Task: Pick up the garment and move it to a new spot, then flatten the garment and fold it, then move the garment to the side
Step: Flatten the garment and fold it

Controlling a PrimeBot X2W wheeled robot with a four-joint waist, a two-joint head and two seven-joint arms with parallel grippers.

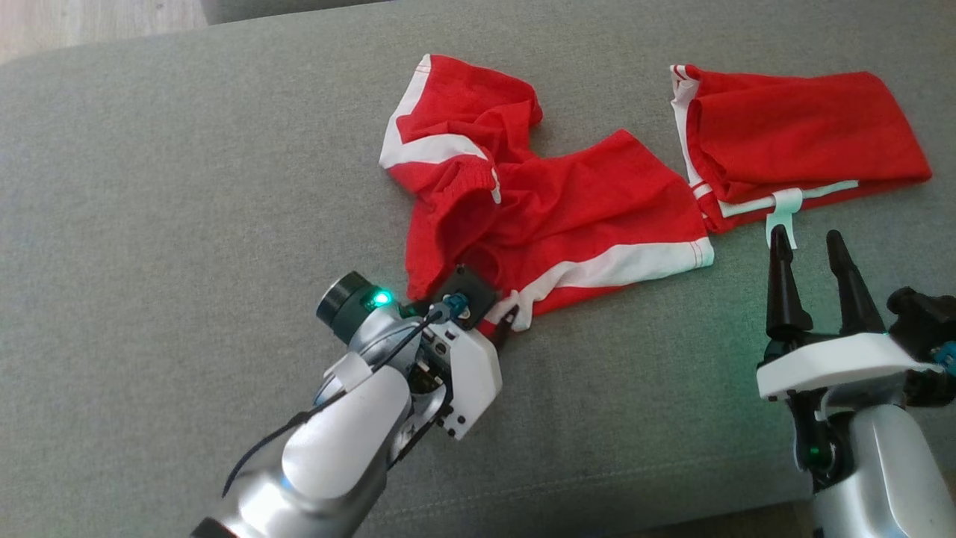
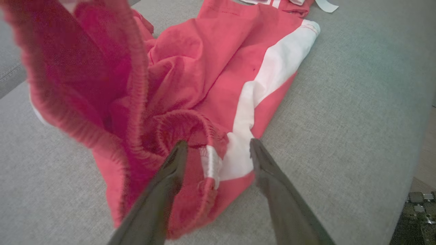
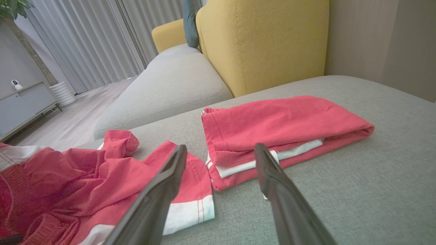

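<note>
L arm [image 1: 351, 441] comes in low from near-left, wrist tipped down, w/ L gripper [image 2: 218, 144] at the near edge of the crumpled red garment [image 1: 567, 217]. Fingers spread wide, one tip over the elastic waistband, other by the white stripe, gripping nothing. Garment sits mid-cushion, bunched at left, white-striped leg running right. Grey cushion [image 1: 187, 224] has bare room to left & near side. Its near edge runs below both arms; past the far-left corner is wood floor [image 1: 75, 22]. R gripper [image 1: 806, 239] at near-right, fingers apart & pointing far, tips just short of the folded garment [image 1: 806, 134], which lies far-right, just beside the crumpled one.
</note>
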